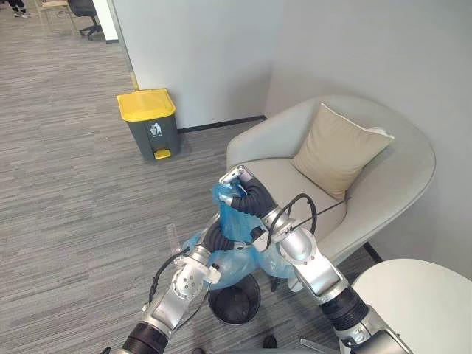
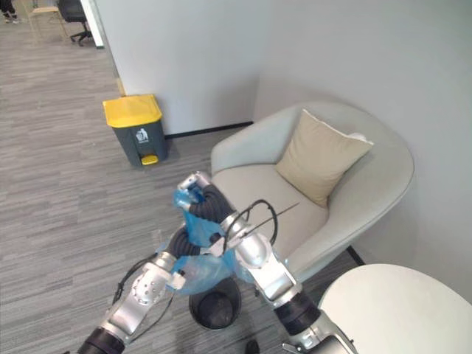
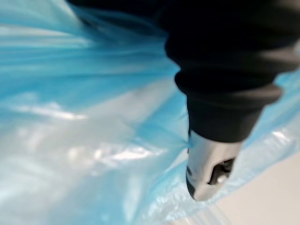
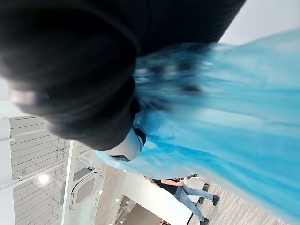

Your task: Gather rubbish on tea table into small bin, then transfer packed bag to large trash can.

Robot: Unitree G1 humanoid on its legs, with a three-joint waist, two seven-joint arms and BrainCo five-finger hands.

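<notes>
Right hand (image 4: 79,84) on bag (image 4: 225,108), person (image 4: 180,190) beyond

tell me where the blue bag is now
The blue bag hangs in the eye views' lower middle, gripped at its top by the right robot hand, above the small black bin and beside the beige armchair.

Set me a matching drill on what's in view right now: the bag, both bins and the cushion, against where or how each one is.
Things:
1. blue bag
2. small bin
3. large trash can
4. cushion

Place or state:
A. propped on the armchair
B. yellow lid shut, farthest away
C. lifted, top bunched in the right hand
D. black, directly below the bag

Pairs: 1-C, 2-D, 3-B, 4-A.
</notes>
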